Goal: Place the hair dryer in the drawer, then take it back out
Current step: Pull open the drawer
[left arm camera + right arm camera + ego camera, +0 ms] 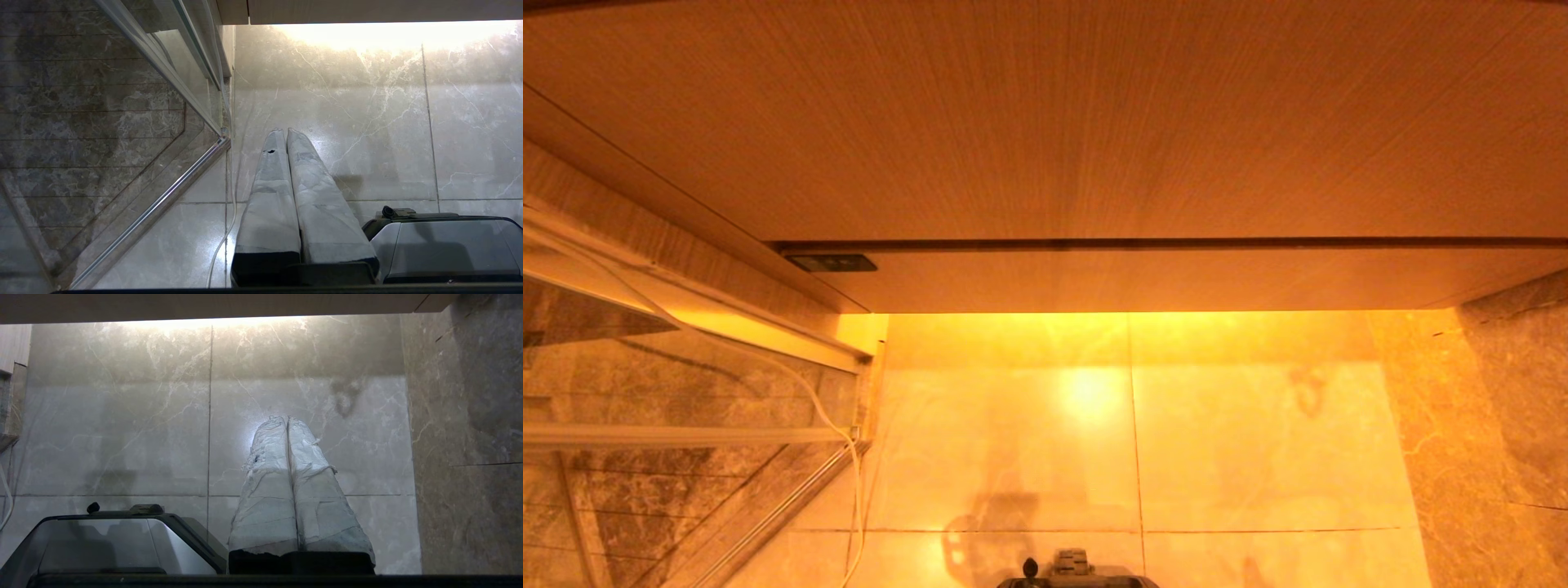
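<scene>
- two claws in view, one per wrist camera; neither shows in the head view.
- left claw (pixel 284 131): taped grey fingers (pixel 269 192) pressed together along their length, tips meeting, nothing between them; it hangs over the pale marble floor tiles (pixel 367 122), pointing down.
- right claw (pixel 286 418): white wrapped fingers (pixel 265 490) likewise closed tip to tip, empty, above the same floor.
- drawer (pixel 1176 279): flat, handleless wood-grain front in the head view, below a dark horizontal gap line under the wide wood-grain panel (pixel 1045 114); it sits flush and closed. a small dark rectangular fitting (pixel 832 263) sits at its left end.
- hair dryer: not to be seen in any of the three views; its place cannot be told.
- warm light strip under the cabinet casts a bright glow on the floor (pixel 1094 392) just below the drawer front.
- glass shower partition (pixel 122 143) with metal rail (pixel 163 204) to the robot's left; a thin white cord (pixel 854 490) runs down beside its frame.
- darker marble wall (pixel 1511 392) to the robot's right.
- robot base (pixel 114 539): grey and black housing seen low in both wrist views, its front edge (pixel 1072 572) just showing at the bottom of the head view.
</scene>
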`<state>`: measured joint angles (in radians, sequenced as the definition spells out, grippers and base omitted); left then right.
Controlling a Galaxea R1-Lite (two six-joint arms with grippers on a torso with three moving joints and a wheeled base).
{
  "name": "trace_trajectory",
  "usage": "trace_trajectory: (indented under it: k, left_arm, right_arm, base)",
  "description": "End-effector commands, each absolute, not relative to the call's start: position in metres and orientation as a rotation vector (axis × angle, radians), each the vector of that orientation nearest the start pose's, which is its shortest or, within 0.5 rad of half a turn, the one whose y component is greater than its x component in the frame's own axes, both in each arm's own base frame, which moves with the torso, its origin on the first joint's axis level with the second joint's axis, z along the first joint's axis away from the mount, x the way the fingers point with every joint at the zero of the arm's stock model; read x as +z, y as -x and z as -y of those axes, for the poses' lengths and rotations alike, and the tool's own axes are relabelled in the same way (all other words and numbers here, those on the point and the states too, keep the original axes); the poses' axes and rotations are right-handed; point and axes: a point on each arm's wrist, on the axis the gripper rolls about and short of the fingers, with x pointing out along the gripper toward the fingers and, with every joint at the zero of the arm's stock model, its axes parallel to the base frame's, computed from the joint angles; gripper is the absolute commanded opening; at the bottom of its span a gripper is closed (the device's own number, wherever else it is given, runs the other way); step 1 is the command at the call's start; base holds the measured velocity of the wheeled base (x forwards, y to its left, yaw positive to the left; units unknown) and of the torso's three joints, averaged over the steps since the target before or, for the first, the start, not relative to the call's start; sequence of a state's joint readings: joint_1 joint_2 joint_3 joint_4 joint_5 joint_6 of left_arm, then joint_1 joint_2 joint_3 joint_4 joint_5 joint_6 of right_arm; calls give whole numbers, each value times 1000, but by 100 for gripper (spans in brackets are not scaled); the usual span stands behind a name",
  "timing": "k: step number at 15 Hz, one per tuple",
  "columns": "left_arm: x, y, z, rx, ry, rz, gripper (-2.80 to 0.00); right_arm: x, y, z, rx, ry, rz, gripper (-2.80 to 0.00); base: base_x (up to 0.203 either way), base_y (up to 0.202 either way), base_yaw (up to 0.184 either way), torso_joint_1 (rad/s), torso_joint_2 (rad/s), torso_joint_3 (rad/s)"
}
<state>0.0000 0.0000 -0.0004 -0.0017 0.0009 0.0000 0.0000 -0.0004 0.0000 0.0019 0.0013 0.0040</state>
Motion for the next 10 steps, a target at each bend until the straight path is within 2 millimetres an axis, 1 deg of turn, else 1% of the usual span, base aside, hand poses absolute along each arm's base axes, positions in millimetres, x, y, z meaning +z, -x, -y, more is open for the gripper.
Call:
trace_trajectory:
  k: [1, 5, 6, 8, 10]
  left_arm:
    - [76, 23, 0, 2, 0, 2, -280]
    - [76, 23, 0, 2, 0, 2, -280]
    - [76, 23, 0, 2, 0, 2, -280]
    - [76, 23, 0, 2, 0, 3, -280]
    - [76, 23, 0, 2, 0, 2, -280]
  right_arm:
    - [76, 23, 0, 8, 8, 3, -280]
    - [76, 23, 0, 1, -4, 2, -280]
    - [81, 24, 0, 2, 2, 25, -280]
    - [105, 33, 0, 8, 3, 82, -280]
    - [140, 50, 0, 13, 0, 108, -280]
  base:
    - [0, 0, 0, 0, 0, 0]
    - [0, 0, 0, 0, 0, 0]
    - [0, 0, 0, 0, 0, 0]
    - [0, 0, 0, 0, 0, 0]
    - [0, 0, 0, 0, 0, 0]
